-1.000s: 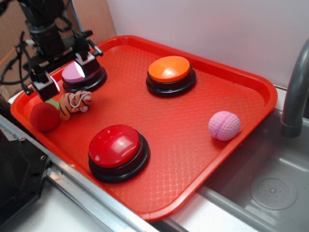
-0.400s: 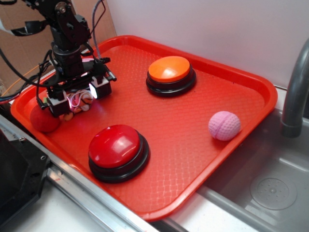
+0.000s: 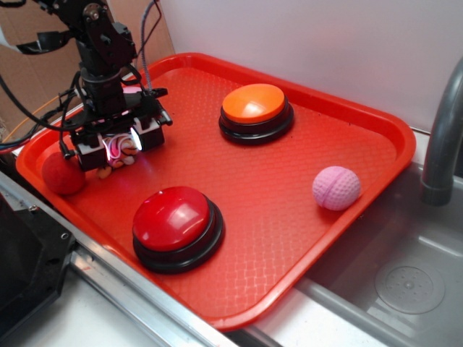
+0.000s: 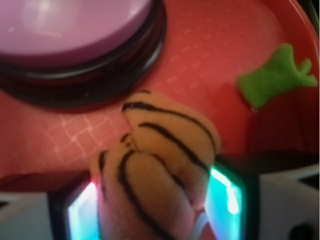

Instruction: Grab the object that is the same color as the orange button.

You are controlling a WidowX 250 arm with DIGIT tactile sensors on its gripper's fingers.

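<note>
The gripper (image 4: 152,200) is low on the tray, and its two fingers (image 4: 82,215) stand on each side of the small orange striped plush toy (image 4: 157,165); in the wrist view both lit pads seem to touch the toy, so I judge the jaws are closing on it or already squeeze it, but whether the hold is firm I cannot tell. The toy lies near the left corner of the red tray (image 3: 376,123), just in front of the pink-domed button (image 4: 75,40); the red fuzzy ball (image 3: 63,173), with its green leaf (image 4: 275,75), sits just beside the gripper. The orange button (image 3: 256,108), which gives the colour to match, is well apart near the back edge; the red-domed button (image 3: 176,225) and the pink dimpled ball (image 3: 336,187) are also away. The step in hand is the grasp itself; the next move calls for a complete squeeze and then a straight lift, without dragging the red ball.
</note>
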